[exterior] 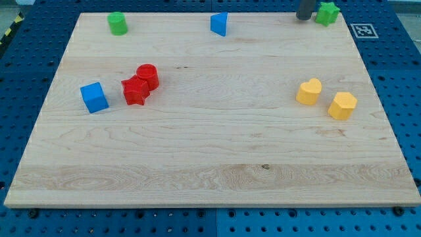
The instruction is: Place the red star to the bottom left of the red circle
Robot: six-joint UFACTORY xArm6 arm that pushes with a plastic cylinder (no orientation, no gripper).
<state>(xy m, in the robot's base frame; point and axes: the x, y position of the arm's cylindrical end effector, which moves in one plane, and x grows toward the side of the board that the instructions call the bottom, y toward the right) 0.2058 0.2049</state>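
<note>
Red star (135,91) touching red circle (148,76) at its lower left; blue cube (94,97) beside; my tip (304,18) far off

Red star (134,91) touching red circle (148,76), at its bottom left

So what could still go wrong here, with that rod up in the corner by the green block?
1. The red star already touches the red circle at its bottom left; another push could shove both away.
2. My tip sits beside the green star at the view's top right, and leaving could nudge it off the board's edge.
3. The blue cube lies near the star and might get clipped.
</note>
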